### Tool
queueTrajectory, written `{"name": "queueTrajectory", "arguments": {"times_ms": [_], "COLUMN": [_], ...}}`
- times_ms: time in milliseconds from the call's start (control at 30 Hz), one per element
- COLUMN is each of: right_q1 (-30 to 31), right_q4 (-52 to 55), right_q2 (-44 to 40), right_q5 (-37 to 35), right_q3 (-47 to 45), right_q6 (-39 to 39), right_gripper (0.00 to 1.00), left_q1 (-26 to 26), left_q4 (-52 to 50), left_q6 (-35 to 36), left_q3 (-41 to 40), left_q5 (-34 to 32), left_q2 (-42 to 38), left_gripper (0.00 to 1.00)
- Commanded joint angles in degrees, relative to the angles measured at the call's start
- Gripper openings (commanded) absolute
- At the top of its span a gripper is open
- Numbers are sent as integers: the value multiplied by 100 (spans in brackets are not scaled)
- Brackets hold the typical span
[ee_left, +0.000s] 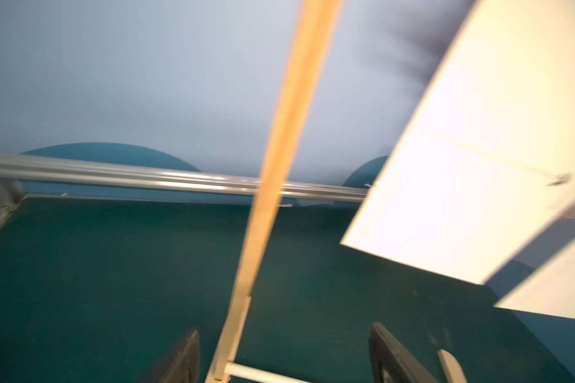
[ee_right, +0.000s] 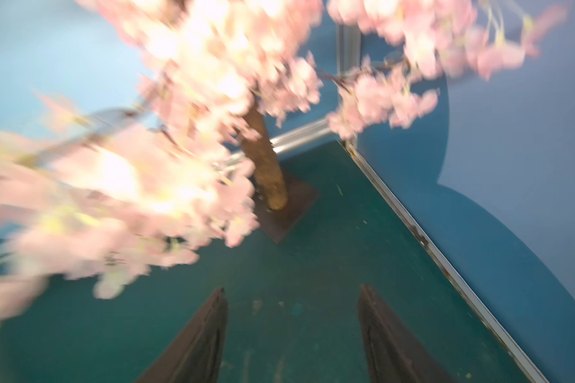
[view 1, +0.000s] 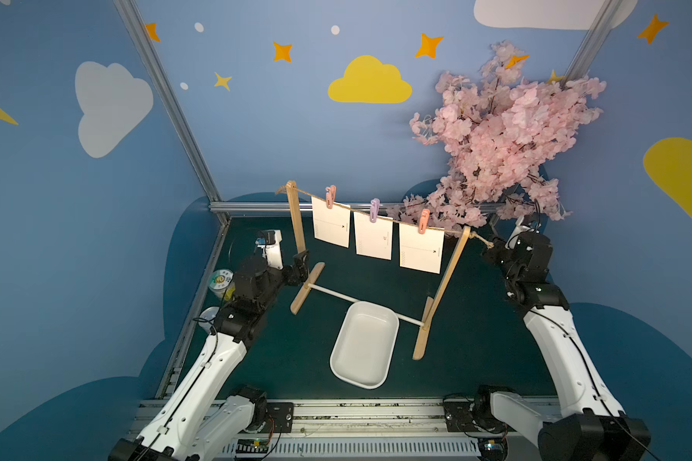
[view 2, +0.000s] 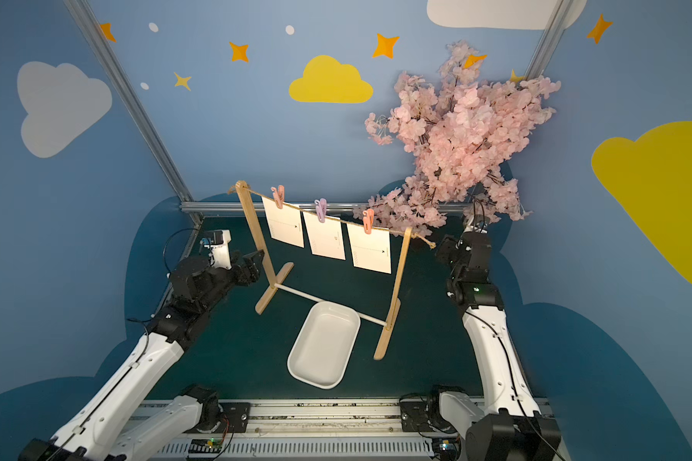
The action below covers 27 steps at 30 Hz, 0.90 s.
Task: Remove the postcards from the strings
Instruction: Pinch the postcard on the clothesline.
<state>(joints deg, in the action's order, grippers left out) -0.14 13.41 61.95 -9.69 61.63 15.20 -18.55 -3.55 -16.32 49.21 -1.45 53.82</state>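
Postcards point(view 1: 373, 235): three cream-white rectangles

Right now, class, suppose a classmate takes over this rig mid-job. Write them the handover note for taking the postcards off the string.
Left tool: open, holding nothing, low down with the rack's wooden post between its fingers.
Right tool: open, empty, near the pink tree.
Postcards: all three hang from the string, each under a clip.
Tray: empty, in front of the rack.
Done: nothing yet.
Left: take all three cards off.
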Motion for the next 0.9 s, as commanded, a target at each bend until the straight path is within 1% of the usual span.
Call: {"name": "queueTrajectory", "arguments": {"times_ms": [0,200,267,367,400,467,533,667,800,867], "right_q1": [58,462,593,785,859,968,1082,1294,1554,1679], "right_q4": [612,1180,1403,1750,1821,1977,2106,2289,2279,2285], "right_q2": [-125,-40,-4,52,74,143,243,394,543,638], "right_q5": [565,1023,1284,1594,1716,2044,2349,2706,3019,3059], "right_q3": [646,1762,2127,2648,2776,3067,3356,3767,3976,4078], "right_q6": [-60,-437,-574,-759,-796,-815,-804,-832,-836,-843], "right_gripper": [64,64,65,66,67,67,67,68,69,70], "left_q1": [-423,-1035,-1167,-1361,-1440,-1572,-1656,-1887,-2136,-2275], "left_q4": [-708,-359,-69,-27,78,222,181,162,189,147], "left_q6": [111,109,173,156,156,160,165,249,335,379], "left_q3": [514,1032,1090,1456,1528,1670,1892,2177,2435,2598], "left_q5": [316,932,1141,1442,1686,1842,1941,2104,2069,1916], "left_q2": [231,724,940,1311,1405,1588,1788,2050,2342,2533], "left_gripper": [79,79,79,79,79,79,79,79,79,79]}}
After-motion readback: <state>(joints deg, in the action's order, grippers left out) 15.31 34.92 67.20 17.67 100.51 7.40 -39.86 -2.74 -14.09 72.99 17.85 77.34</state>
